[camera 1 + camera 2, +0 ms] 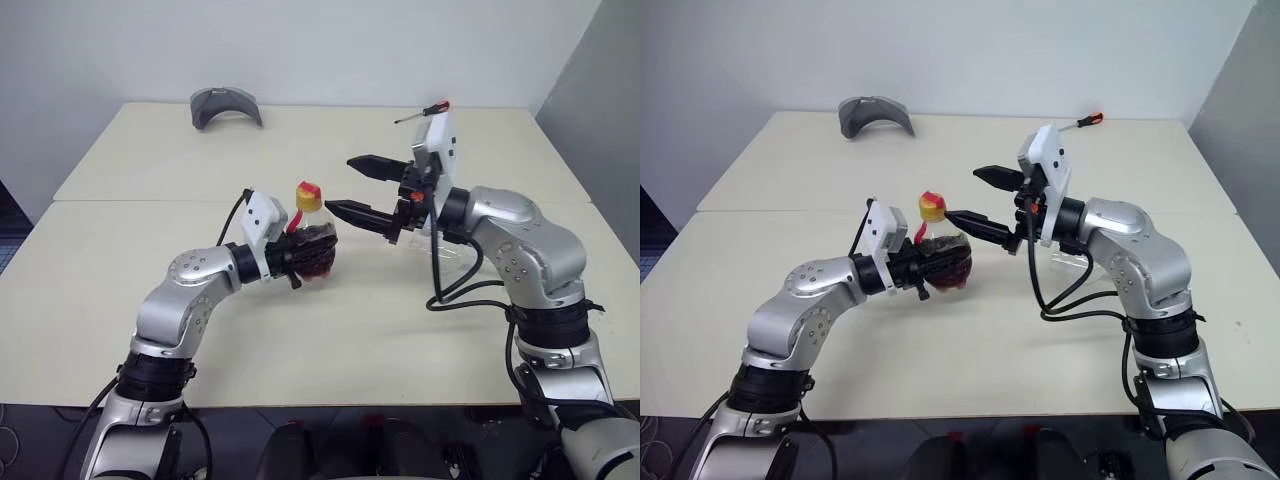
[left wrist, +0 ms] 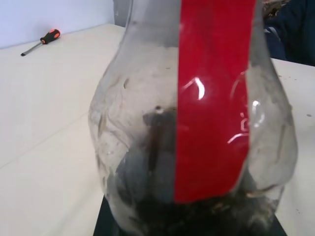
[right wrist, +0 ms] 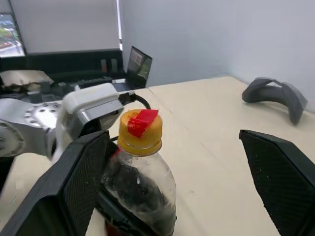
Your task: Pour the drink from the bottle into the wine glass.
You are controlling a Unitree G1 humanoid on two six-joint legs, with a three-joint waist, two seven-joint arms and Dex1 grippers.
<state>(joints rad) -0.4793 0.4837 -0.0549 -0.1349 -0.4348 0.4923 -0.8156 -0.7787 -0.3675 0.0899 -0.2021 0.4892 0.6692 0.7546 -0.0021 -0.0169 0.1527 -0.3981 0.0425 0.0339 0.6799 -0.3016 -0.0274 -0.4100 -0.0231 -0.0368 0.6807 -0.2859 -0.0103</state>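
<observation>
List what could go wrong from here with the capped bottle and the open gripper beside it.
1. The yellow cap is still on the bottle, so nothing can pour yet.
2. The open right gripper could knock the bottle in the left gripper's hold instead of closing on the cap.
3. The wine glass stands behind the right wrist, which might tip it.
</observation>
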